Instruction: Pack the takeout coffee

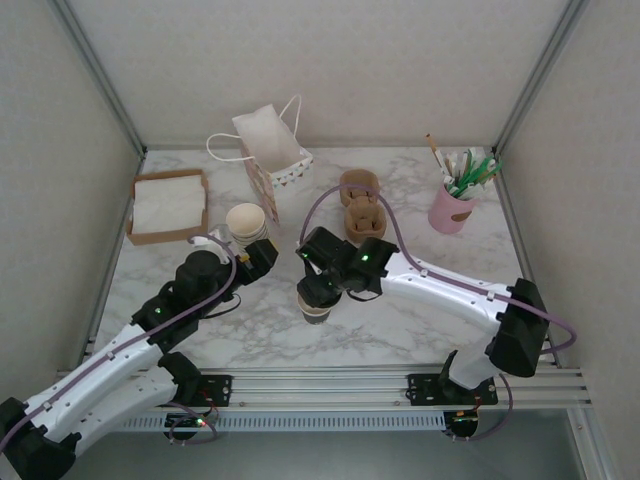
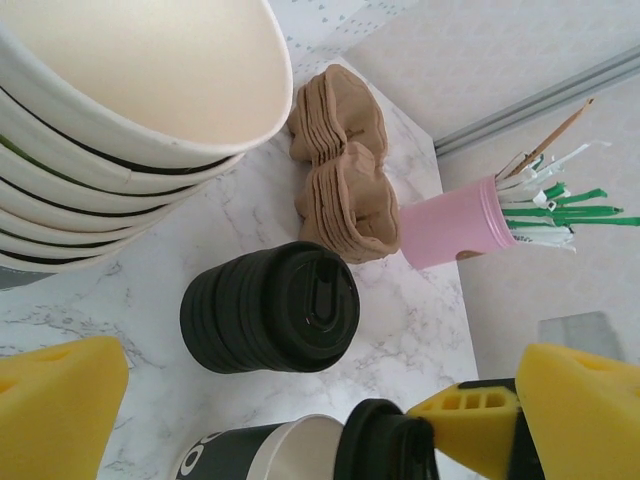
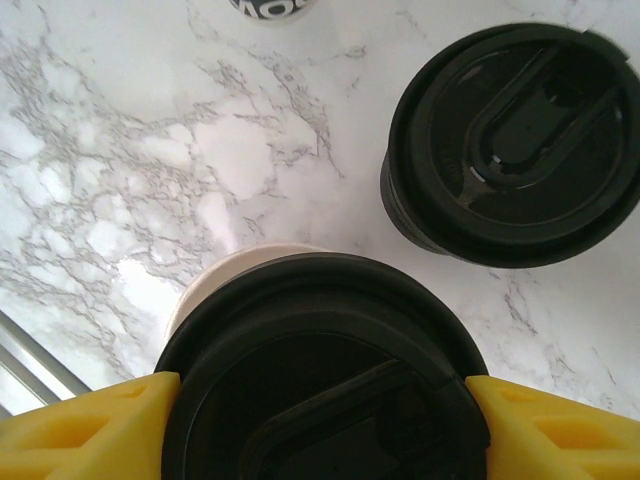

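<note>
Right wrist view: the takeout coffee [image 3: 320, 340], on the table [image 3: 150, 150] by the lid stack [image 3: 520, 140], is still open, a lid held over it by the right gripper [image 3: 320, 430]; the left gripper [image 2: 320, 400] is spread wide, empty; the lid has still to be put on

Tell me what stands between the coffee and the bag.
The coffee, under the lid in the right hand, has the lid stack close beside it toward the back. Farther on, the cup stack and the open left hand sit just left of the straight line to the bag. A lift should clear them.
</note>
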### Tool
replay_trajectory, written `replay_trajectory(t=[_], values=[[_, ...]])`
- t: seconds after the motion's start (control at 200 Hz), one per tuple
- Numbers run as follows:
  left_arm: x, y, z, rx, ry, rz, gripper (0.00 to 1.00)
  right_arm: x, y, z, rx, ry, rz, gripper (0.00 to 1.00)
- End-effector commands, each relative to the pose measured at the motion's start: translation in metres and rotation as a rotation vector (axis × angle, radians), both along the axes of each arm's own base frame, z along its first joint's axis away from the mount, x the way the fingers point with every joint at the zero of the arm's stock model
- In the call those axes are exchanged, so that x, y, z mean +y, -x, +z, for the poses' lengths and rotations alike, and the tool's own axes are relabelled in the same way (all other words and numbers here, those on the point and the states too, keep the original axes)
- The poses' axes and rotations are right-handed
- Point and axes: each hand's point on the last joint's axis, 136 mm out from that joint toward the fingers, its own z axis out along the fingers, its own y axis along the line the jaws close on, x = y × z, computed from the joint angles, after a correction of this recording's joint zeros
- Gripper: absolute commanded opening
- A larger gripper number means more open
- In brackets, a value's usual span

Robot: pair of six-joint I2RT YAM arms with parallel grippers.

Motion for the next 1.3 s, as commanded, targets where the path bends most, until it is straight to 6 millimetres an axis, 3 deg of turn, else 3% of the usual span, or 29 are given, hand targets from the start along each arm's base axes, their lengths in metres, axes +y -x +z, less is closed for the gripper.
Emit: replay_trajectory(t=[0.0,0.661,1.297], values=[[0.006,0.002,-0.005,0.003,-0.013,0.008,1.0,0.003,-0.001,-0.002,-0.036,0.031,0.009,0.69],[0.01,0.003,-0.013,0.005,0.001,0.017,1.0,0.015,0.006,-0.021,-0.017,0.052,0.041,0.69],[0.01,0.003,-0.019,0.014,0.003,0.019,1.0,0.015,0.01,-0.032,0.011,0.061,0.043,0.69]])
